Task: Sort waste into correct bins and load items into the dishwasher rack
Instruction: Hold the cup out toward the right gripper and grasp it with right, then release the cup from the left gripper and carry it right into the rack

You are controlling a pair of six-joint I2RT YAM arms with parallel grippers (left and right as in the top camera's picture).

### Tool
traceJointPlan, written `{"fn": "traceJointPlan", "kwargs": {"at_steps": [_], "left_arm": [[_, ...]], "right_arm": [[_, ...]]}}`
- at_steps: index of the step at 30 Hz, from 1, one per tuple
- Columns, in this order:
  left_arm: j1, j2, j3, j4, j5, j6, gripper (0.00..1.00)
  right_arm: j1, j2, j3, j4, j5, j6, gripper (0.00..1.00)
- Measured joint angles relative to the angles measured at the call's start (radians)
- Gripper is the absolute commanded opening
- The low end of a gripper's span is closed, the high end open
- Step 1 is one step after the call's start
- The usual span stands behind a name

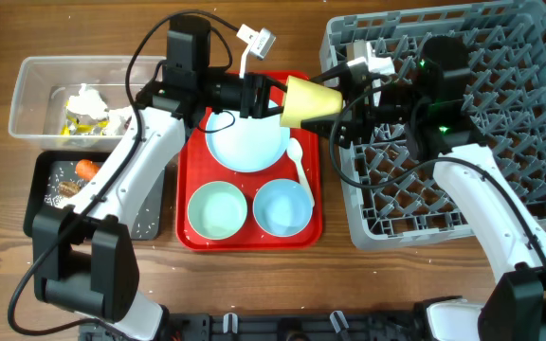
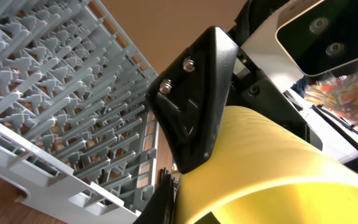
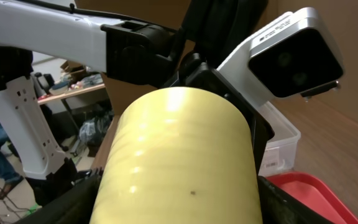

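Observation:
The small yellow cup (image 1: 309, 102) hangs on its side in the air between the red tray and the dishwasher rack (image 1: 500, 142). My left gripper (image 1: 275, 95) is shut on the cup's rim wall, one finger (image 2: 166, 202) outside it. My right gripper (image 1: 339, 80) reaches from the rack side and straddles the cup's body (image 3: 179, 162), with a black finger (image 3: 79, 202) pressed on each flank. On the tray lie the light-blue plate (image 1: 245, 142), the white spoon (image 1: 299, 161), the pale-green bowl (image 1: 216, 210) and the light-blue bowl (image 1: 282, 208).
The flat red tray (image 1: 192, 152) sits mid-table. At the left a clear tub (image 1: 36, 85) holds crumpled tissue (image 1: 88, 99) and wrappers (image 1: 79, 123). Below it a black tray (image 1: 45, 180) holds a carrot (image 1: 86, 168). The left arm crosses above both bins.

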Motion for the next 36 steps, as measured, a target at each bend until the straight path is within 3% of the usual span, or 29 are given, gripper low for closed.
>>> {"fn": "traceJointPlan", "kwargs": {"at_steps": [2,9,26,36], "left_arm": [[0.0,0.0,0.0,0.0,-0.003,0.009,0.08],[0.0,0.0,0.0,0.002,-0.009,0.008,0.19],[0.069,0.0,0.0,-0.028,-0.05,0.008,0.17],[0.072,0.001,0.0,-0.05,-0.132,0.009,0.15]], "right_arm": [[0.0,0.0,0.0,0.0,0.013,0.007,0.58],[0.005,0.0,-0.002,0.006,0.014,0.011,0.56],[-0.051,0.0,-0.006,0.031,0.006,0.027,0.52],[-0.205,0.0,-0.009,0.074,-0.024,0.175,0.51]]}}
